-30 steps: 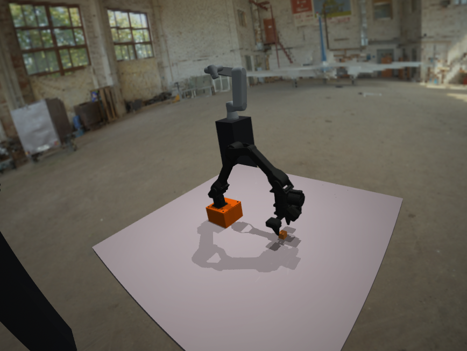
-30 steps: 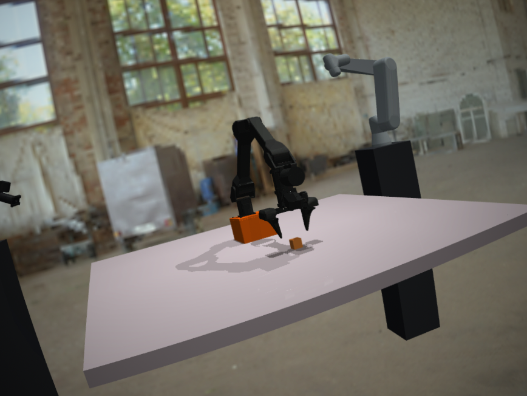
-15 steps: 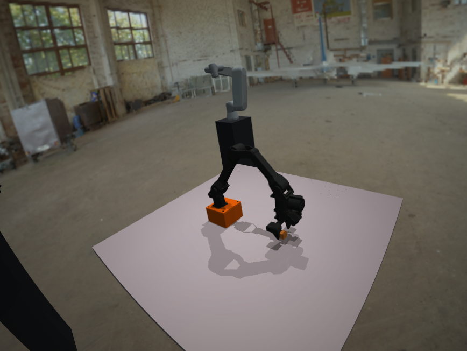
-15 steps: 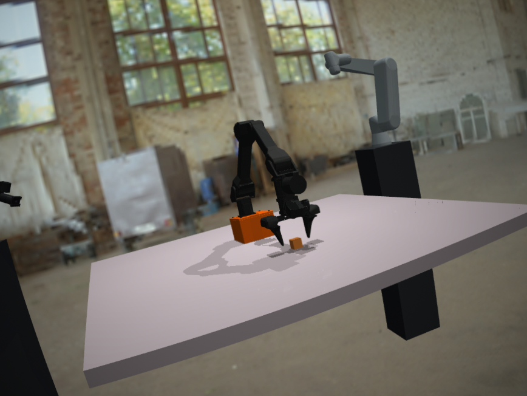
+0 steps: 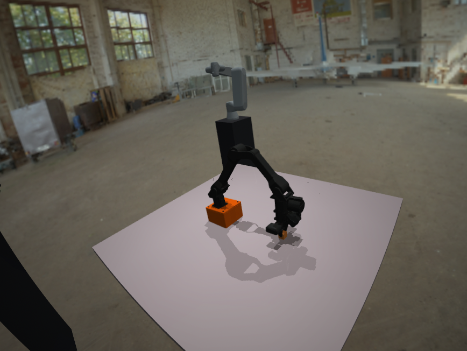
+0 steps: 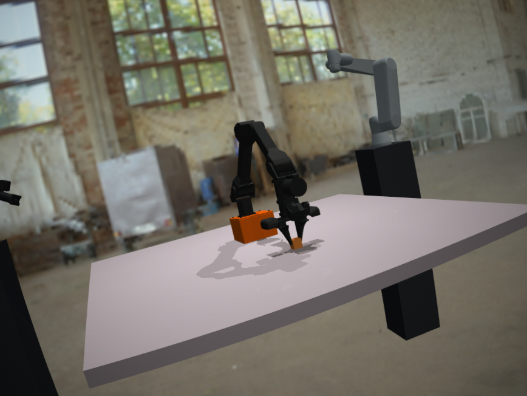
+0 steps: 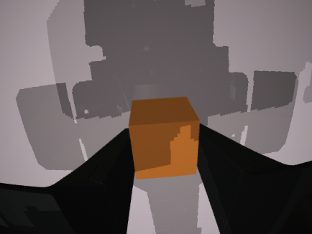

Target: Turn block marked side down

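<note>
A small orange block (image 5: pixel 283 235) (image 6: pixel 297 243) (image 7: pixel 166 151) sits on the pale table (image 5: pixel 158 287) (image 6: pixel 170 315), in the shadow of the arm. My gripper (image 6: pixel 296 241) (image 7: pixel 162 133) points down at it and is shut on the block, with one black finger against each of two opposite sides in the wrist view. The wrist view shows two plain orange faces of the block, partly shaded. No mark is visible on the faces that show; the face on the table and the sides behind the fingers are hidden.
The arm's orange base box (image 5: pixel 224 213) (image 6: pixel 255 228) stands on the table behind the gripper. A grey arm (image 5: pixel 239 88) (image 6: pixel 387 93) on a black pedestal (image 5: pixel 234 135) (image 6: pixel 390 174) stands beyond the table.
</note>
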You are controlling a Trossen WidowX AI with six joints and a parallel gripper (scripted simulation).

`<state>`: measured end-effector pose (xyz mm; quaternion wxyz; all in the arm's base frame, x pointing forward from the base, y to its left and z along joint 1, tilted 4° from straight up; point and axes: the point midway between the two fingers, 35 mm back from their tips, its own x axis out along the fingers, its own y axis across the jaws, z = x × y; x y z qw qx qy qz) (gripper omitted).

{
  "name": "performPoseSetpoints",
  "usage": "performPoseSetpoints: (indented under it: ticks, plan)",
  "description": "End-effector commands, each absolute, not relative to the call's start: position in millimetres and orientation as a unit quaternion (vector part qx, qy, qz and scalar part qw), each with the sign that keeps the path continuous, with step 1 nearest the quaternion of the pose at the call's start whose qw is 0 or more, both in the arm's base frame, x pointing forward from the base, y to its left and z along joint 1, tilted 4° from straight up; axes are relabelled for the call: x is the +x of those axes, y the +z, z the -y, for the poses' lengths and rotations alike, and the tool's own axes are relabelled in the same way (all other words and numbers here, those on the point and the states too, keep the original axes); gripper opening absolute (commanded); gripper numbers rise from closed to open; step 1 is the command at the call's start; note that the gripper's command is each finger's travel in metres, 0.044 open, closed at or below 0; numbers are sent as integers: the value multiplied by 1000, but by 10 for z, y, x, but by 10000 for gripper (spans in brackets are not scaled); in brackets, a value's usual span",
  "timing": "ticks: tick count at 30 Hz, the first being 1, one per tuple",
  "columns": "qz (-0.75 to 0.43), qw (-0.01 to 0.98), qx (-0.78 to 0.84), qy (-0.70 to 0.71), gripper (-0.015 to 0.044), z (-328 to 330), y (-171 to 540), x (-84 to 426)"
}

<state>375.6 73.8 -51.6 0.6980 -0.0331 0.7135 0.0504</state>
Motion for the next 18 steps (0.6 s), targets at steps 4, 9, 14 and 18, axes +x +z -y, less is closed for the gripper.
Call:
performPoseSetpoints:
  ticks: [4,9,14,18]
  plan:
    - [-715,697,-30,51,85,-746,-529,3749]
    - [-715,697,-30,51,52,-746,-529,3749]
    - [-715,697,-30,51,0,-746,-517,3750]
    - [-715,697,-30,51,0,-740,-278,3759]
